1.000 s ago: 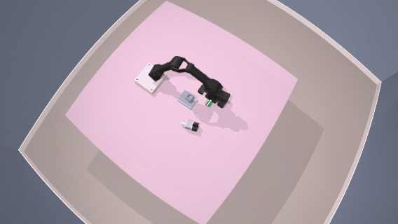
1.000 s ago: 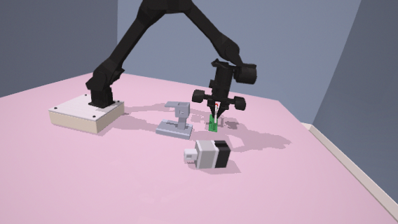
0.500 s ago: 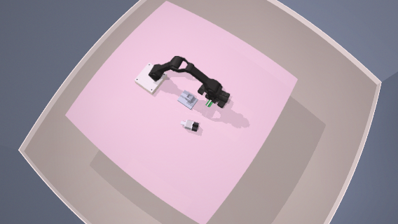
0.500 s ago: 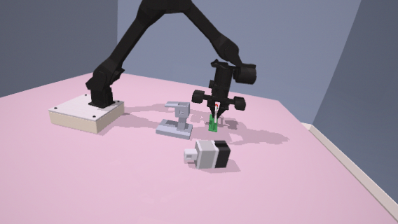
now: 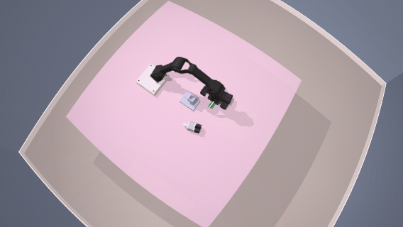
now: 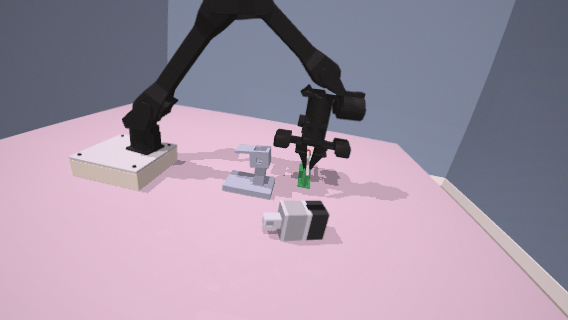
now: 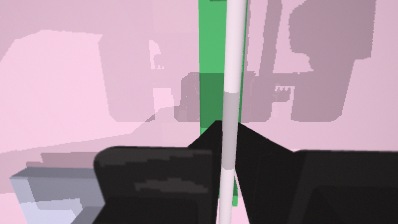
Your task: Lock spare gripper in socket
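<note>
My gripper (image 6: 307,167) (image 7: 225,126) is shut on the lock pin (image 6: 308,159) (image 7: 235,45), a thin white rod with a grey band and a red part near its top. It holds the pin low over a green holder (image 6: 304,183) (image 7: 212,45) (image 5: 211,105); whether they touch is unclear. The pale blue-grey mount (image 5: 185,101) (image 6: 245,187) (image 7: 45,180) stands beside them, nearer the arm's base. Its socket (image 6: 261,159) shows an open hole and no pin. The spare gripper (image 5: 193,127) (image 6: 296,220), white and black, lies on its side in front, its spigot (image 6: 271,221) pointing left.
The arm's white base plate (image 5: 145,83) (image 6: 115,155) is at the left on the pink table top (image 5: 142,142) (image 6: 150,260). The mount stands between that plate and the green holder. A pale rim (image 6: 490,231) runs along the right beyond the table top.
</note>
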You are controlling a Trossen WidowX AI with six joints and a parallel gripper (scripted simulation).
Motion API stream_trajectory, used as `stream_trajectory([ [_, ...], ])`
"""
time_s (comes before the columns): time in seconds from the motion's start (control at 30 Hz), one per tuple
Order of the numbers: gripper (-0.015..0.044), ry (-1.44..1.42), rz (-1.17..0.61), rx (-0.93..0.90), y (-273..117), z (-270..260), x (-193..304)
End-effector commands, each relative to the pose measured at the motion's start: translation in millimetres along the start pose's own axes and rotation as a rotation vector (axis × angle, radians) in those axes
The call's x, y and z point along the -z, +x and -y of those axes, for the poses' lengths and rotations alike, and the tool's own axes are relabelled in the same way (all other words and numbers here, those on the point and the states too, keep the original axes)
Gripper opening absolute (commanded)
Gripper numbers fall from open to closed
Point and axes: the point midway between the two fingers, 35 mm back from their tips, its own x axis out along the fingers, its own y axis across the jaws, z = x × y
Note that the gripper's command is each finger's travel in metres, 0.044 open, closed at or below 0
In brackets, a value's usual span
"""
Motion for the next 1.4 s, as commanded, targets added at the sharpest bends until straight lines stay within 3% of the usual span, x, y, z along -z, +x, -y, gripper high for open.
stream_trajectory([
  [0.0,0.0000,-0.006,-0.002,-0.010,5.4,-1.6,1.0],
  [0.4,0.0000,0.000,0.000,0.000,0.2,0.0,0.0],
  [0.97,0.0440,0.000,-0.001,-0.005,-13.6,-1.1,-1.3],
  [1.37,0.0440,0.001,-0.002,-0.014,-39.0,-2.9,-3.5],
])
